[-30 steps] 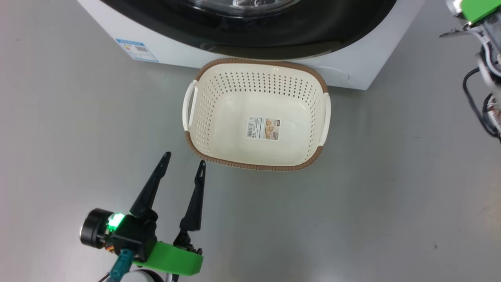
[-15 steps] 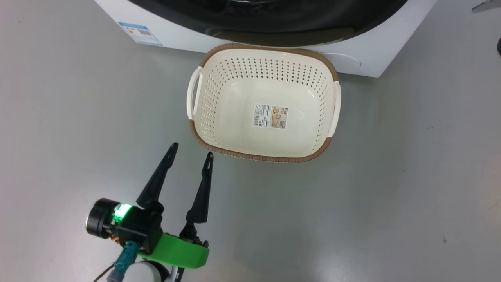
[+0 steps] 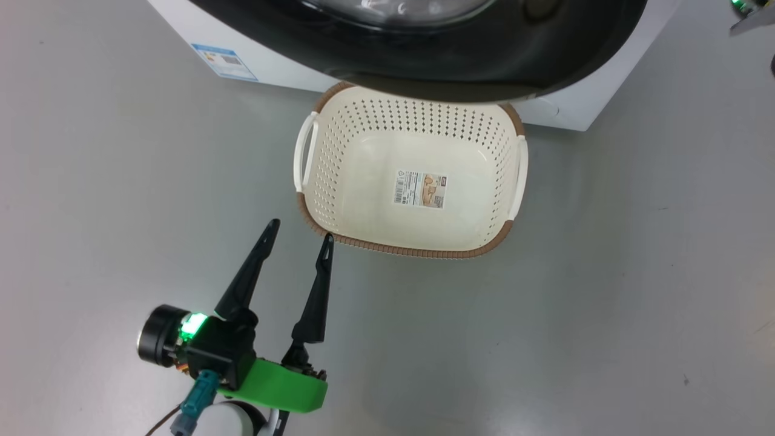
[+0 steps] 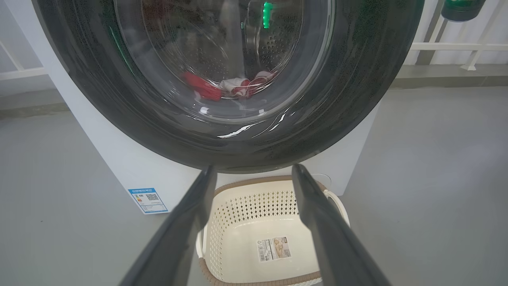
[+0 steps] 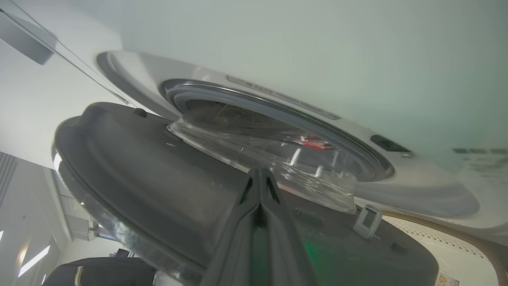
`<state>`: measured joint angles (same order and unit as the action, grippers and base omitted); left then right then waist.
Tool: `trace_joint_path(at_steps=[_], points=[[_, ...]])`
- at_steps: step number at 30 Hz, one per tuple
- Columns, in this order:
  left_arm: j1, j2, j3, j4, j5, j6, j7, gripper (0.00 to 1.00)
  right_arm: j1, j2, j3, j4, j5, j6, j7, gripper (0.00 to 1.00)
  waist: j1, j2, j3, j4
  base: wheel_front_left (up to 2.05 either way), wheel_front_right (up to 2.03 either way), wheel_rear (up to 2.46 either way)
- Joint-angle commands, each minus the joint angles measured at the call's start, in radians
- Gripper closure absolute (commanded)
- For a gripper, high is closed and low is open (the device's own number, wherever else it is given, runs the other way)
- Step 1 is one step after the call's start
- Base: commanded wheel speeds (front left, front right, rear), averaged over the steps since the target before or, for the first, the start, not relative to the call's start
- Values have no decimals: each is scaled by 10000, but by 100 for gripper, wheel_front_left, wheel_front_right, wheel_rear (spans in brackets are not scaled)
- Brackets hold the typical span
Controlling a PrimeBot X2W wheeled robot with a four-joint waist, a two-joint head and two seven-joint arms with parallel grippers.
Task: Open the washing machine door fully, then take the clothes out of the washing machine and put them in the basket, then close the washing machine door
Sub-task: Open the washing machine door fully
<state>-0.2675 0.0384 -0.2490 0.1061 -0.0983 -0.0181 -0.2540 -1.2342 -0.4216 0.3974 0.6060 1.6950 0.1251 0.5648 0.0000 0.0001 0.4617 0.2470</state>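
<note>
Left gripper (image 3: 301, 230), two long dark fingers spread wide with nothing between them, is hovering over the grey floor (image 3: 605, 303). Just ahead of its fingertips and slightly to its right, the basket (image 3: 412, 252) is sitting upright on the floor; its cream bottom is carrying nothing but a sticker (image 3: 420, 189). In the left wrist view the same gripper (image 4: 254, 169) is framing the basket (image 4: 254, 202) between its fingers. Beyond the basket, the washing machine door (image 4: 345, 99) is facing this gripper, its glossy black rim ringing the clear glass bowl. Through that glass the clothes (image 4: 202, 87), red with white trim, are lying at the bottom of the drum. The washing machine (image 4: 119, 159) is standing behind the door, its blue label (image 4: 147, 200) showing low on the white front, to the gripper's left.

Right gripper (image 5: 260, 171), fingers pressed together and pinching nothing, is pointing along the inner face of the door (image 5: 139, 178), tips near the base of the glass bowl; whether they are touching cannot be told. Ahead of it the door is standing partly swung away from the machine (image 5: 278, 39), the bowl drawn out of the grey ring. A strip of red clothes (image 5: 313, 142) is showing through the gap. In the head view the door's rim (image 3: 484, 60) is overhanging the basket's far edge.
</note>
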Motion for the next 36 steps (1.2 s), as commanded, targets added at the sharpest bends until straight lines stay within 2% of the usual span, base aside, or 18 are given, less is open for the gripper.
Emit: trace_joint_path(at_steps=[1,15,36], points=[[67,118,331,-176,-91,62,-78,0,290,317,80,-333,82,56,206,100,0,-1,-138,-65,0,0,0],[405,118,328,-154,-46,144,-78,0,1712,545,246,-985,-114,56,782,100,0,-1,-980,-227,0,0,0],[1054,118,522,-291,-42,81,-78,0,3567,1044,336,-2605,-339,56,1447,100,0,-1,-1761,-231,0,0,0]])
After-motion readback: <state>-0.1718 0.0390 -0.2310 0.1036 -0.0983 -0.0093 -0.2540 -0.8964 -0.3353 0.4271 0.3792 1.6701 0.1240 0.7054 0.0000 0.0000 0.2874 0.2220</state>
